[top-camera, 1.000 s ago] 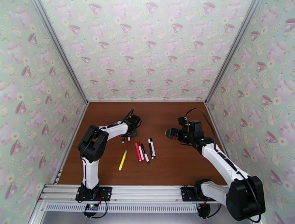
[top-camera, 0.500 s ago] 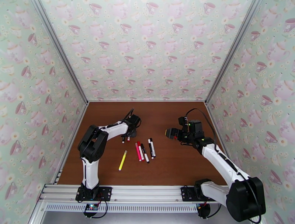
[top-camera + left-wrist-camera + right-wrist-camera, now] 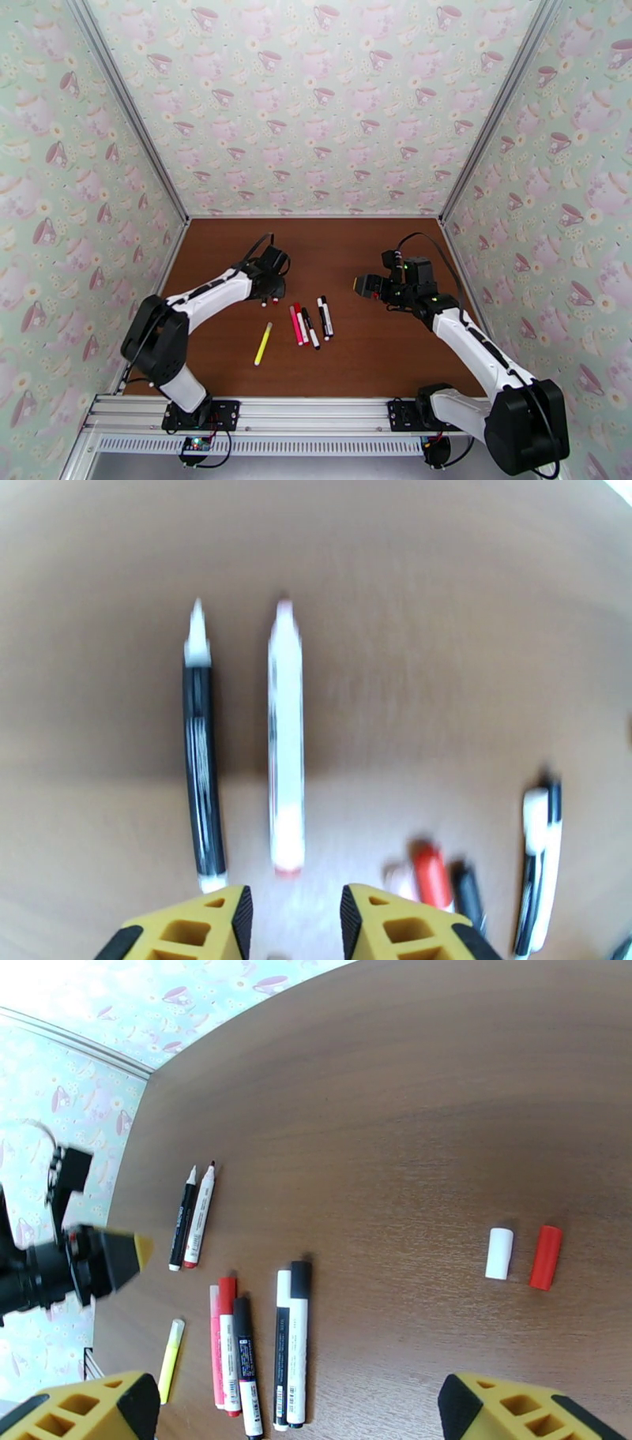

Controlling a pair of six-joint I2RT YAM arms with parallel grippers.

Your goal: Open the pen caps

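left gripper [image 3: 292, 898] narrow, empty, by uncapped slim black pen [image 3: 201, 772] and slim white pen [image 3: 286, 740]
right gripper [image 3: 296, 1402] wide; short white cap [image 3: 498, 1254] beside short red cap [image 3: 546, 1257]

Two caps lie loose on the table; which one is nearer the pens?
The white cap. In the right wrist view it lies on the side facing the pens, with the red cap just beyond it, farther from them.
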